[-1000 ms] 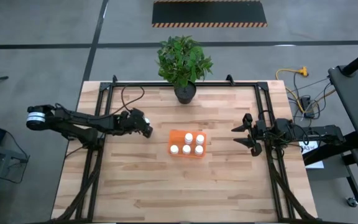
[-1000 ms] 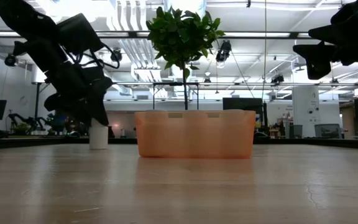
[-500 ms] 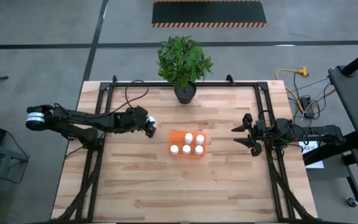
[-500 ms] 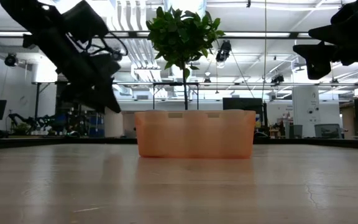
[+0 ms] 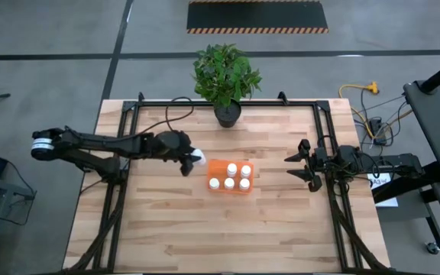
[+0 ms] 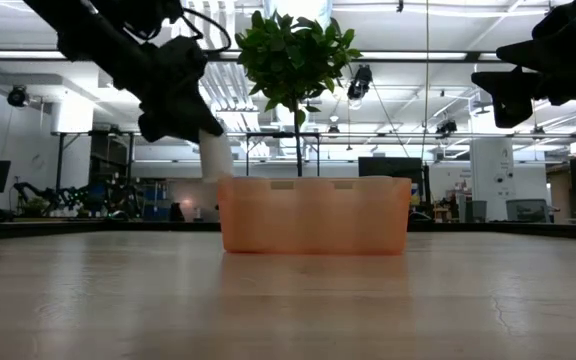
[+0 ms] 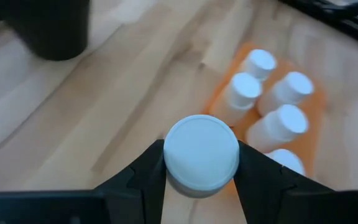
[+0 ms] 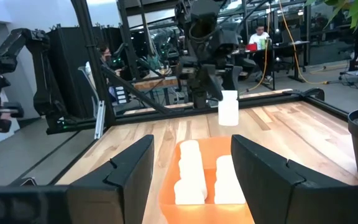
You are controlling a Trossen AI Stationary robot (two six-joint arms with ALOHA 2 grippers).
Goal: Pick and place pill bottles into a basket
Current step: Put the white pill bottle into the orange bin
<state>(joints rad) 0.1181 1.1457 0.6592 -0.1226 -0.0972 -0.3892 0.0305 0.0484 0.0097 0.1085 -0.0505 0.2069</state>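
The left gripper (image 5: pixel 192 159) is clamped on a pill bottle (image 5: pixel 198 158), a smooth white cylinder with a flat round cap, carried clear of the worktop just off the basket's 9 o'clock edge in the high view. In the left wrist view the cap (image 7: pixel 201 151) sits pinched between two dark fingers (image 7: pixel 146 171). The basket (image 5: pixel 215 171) is a bright orange, translucent plastic rectangle with rounded corners; five bottles (image 5: pixel 232 169) stand inside it, caps up. A leafy plant in a black pot (image 5: pixel 227 113) stands at 12 o'clock from the basket, well apart. The right gripper (image 5: pixel 292 166) waits at 3 o'clock, fingers partly apart, gripping nothing. The worktop (image 5: pixel 205 229) is pale wood planking ringed by a black metal frame (image 5: pixel 121 191). Beyond it lies a workshop with ceiling lights; a seated person (image 8: pixel 259 34) shows far off.
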